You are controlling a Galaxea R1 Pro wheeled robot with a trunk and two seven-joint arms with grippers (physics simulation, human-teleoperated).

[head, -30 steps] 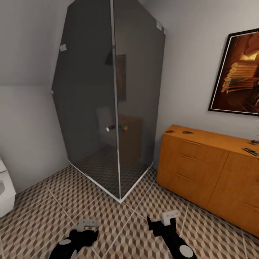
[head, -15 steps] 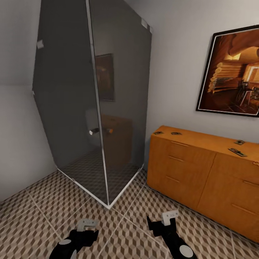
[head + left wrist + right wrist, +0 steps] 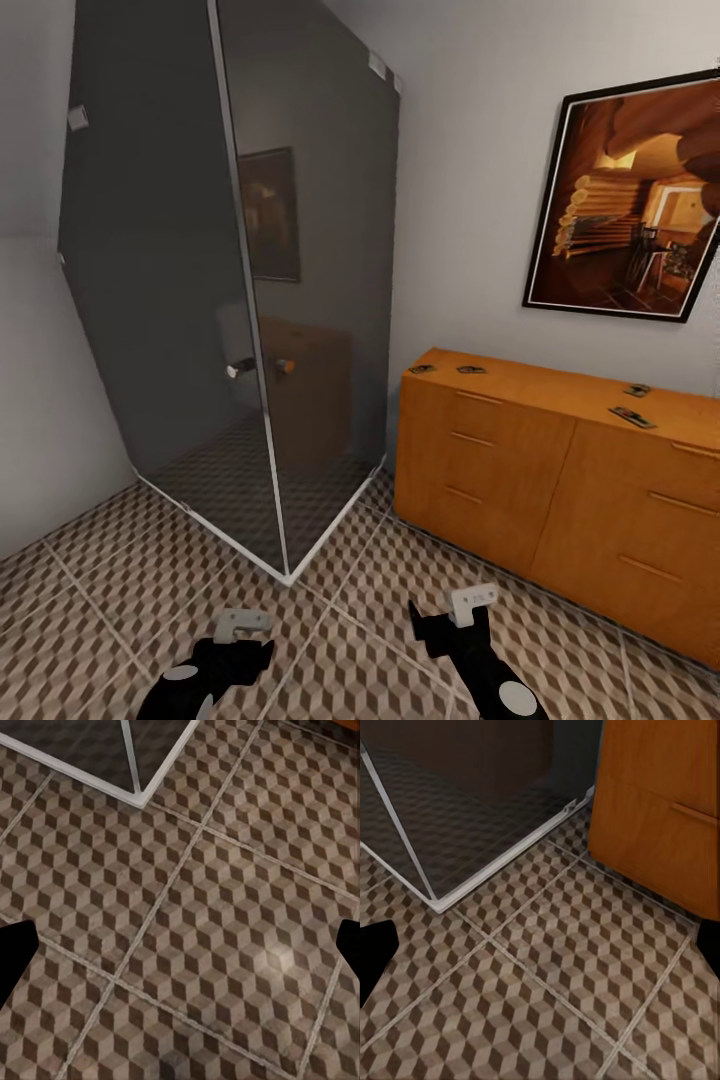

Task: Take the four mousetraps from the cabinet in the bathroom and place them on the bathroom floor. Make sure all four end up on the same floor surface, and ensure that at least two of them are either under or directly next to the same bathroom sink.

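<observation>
Four small brown mousetraps [image 3: 633,417] lie atop the low orange-brown wooden cabinet [image 3: 520,470], well beyond my left gripper [image 3: 243,625] and right gripper [image 3: 472,600], both spread, empty. Approach step; next I close in, reach.

Left wrist view: mostly bathroom floor [image 3: 225,937], large square tiles printed with a brown, beige and cream cube pattern, pale grout lines running diagonally across the frame. Soft light glare on one tile at right of centre. Upper left of the frame: corner of the shower enclosure [image 3: 139,795], white base rail forming a V, a thin metal post rising from its tip, darker grey-tinted tiles behind the glass. Two black fingertips [image 3: 13,956] of the left gripper [image 3: 180,954] poke in at the left and right edges, set wide apart, nothing between them but floor.
</observation>
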